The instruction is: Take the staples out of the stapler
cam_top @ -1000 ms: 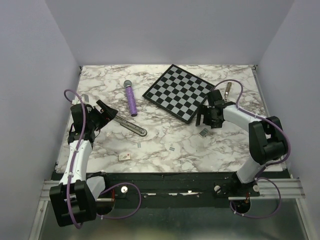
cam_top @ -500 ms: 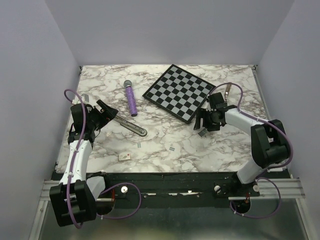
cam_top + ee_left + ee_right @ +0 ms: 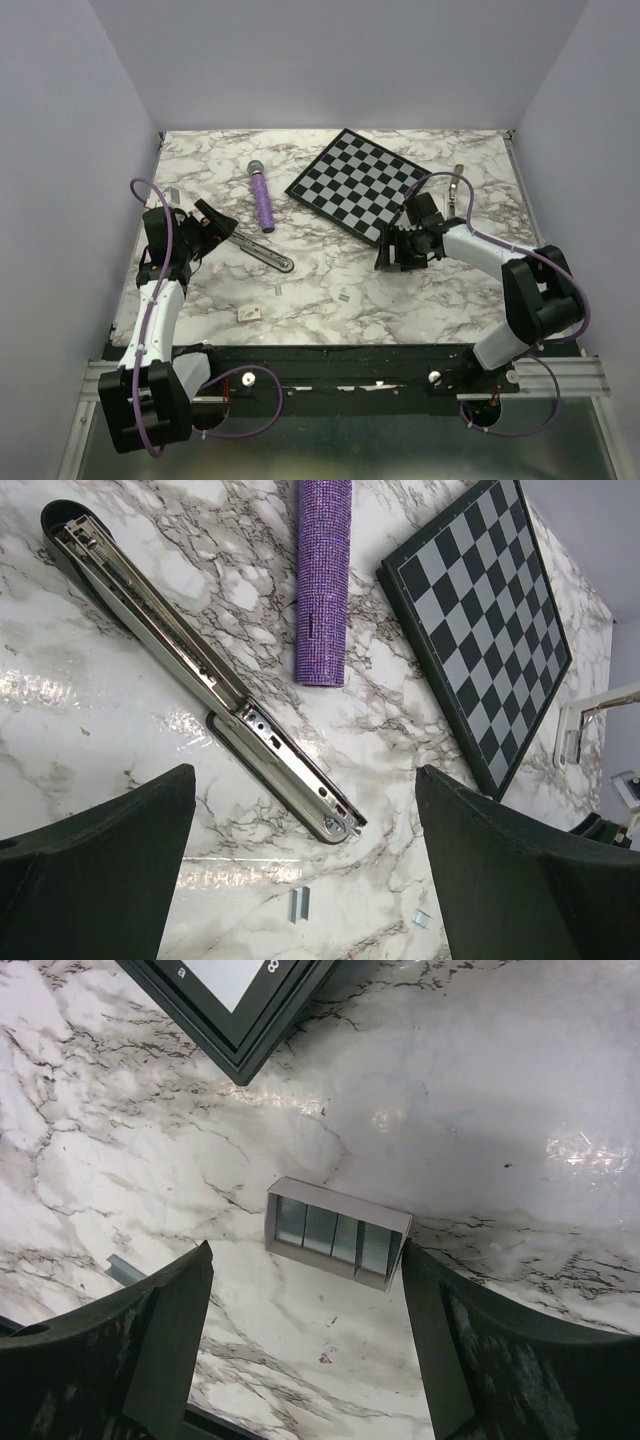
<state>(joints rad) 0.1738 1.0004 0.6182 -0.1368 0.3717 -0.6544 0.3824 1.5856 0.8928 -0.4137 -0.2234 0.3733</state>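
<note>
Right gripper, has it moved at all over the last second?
Yes. The right gripper has slid left and a little toward the near edge, passing below the chessboard's near corner.

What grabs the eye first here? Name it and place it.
The black-and-white chessboard sits far middle-right, tilted like a diamond. Left of it lies the sparkly purple stick, and nearer than that, the stapler is swung open flat. A small grey box of staple strips lies framed by the open right pincer.
</note>
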